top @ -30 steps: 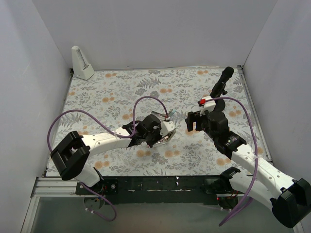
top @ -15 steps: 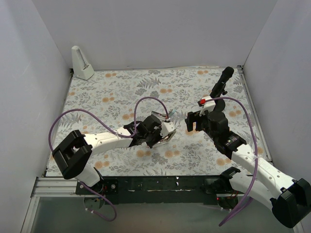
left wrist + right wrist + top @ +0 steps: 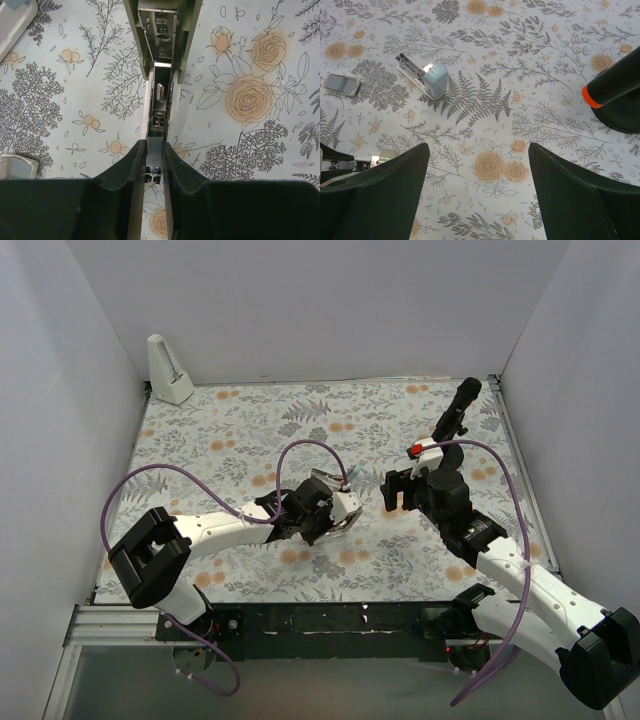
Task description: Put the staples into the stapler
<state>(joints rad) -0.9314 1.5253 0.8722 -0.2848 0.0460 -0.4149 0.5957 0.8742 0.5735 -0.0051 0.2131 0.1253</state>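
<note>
Near the table's (image 3: 200, 440) center with room all round, the opened stapler (image 3: 161, 60) runs lengthwise away from the left end effector (image 3: 155, 148), pinched on the staples (image 3: 154, 156) at its near end; the right end effector (image 3: 477, 150) gapes empty.

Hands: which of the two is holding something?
The left hand: its fingers pinch the grey staples by the open stapler. The right hand is wide open, with nothing between its fingers.

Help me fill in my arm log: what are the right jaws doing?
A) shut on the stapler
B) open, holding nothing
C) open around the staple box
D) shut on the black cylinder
B: the right jaws stand wide apart with only floral cloth between them; the stapler lies beyond them.
</note>
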